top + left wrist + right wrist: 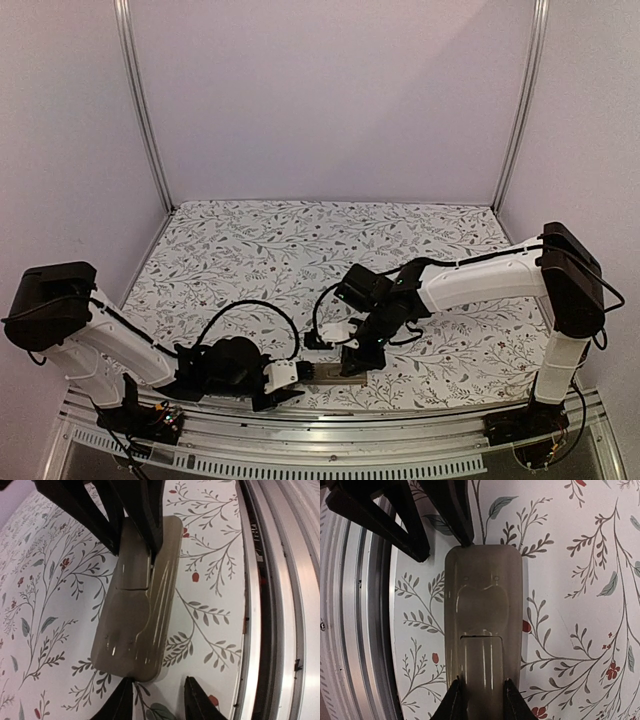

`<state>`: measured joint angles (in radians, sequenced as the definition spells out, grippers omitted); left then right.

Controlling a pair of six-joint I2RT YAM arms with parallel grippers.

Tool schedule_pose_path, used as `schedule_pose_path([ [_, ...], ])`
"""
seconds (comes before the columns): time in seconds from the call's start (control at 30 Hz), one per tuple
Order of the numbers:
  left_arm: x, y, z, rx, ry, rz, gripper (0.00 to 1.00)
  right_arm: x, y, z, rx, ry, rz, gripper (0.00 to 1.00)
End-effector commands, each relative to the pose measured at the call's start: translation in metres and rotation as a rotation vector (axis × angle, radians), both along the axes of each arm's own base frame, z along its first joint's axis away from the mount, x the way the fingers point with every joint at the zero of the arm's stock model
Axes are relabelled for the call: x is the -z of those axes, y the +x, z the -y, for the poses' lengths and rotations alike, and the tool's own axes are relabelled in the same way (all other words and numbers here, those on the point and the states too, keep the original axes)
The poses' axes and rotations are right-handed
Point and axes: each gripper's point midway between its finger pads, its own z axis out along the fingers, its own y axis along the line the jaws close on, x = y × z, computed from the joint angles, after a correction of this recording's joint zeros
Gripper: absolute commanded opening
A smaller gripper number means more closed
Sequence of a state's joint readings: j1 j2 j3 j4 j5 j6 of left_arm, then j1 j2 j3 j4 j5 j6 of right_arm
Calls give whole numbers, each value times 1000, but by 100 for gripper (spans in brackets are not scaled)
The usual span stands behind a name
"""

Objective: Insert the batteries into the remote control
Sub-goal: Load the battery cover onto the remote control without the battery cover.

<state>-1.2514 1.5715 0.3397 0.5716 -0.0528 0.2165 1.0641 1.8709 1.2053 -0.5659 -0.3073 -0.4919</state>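
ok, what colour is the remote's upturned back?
Tan-grey, glossy; the remote control shows it best in the right wrist view.

remote control (482, 630) | tan-grey back up | flat on table, near edge

My left arm (120, 345) and right arm (480, 282) both have white link shells with bulky black joint housings. Black cables loop loosely beside each wrist. Each base shows exposed multicoloured wiring. My left gripper (300, 378) carries a white block; fingers (122, 702) are black, tapered, matte, as on my right gripper (481, 695).
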Motion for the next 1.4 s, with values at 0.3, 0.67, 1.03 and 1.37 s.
schedule_pose_path([
  [0.3, -6, 0, 6, 9, -33, -14, 34, 1, -9, -8, 76, 17, -63, 15],
  [0.67, -6, 0, 5, 3, -33, -17, 34, 1, -15, -8, 88, 11, -84, 32],
  [1.03, -5, 1, 4, -5, -27, -18, 34, -4, -15, -8, 88, 24, -76, 39],
  [1.37, -5, 1, 4, -6, -25, -20, 35, -60, 21, -40, 187, 194, -15, 45],
])
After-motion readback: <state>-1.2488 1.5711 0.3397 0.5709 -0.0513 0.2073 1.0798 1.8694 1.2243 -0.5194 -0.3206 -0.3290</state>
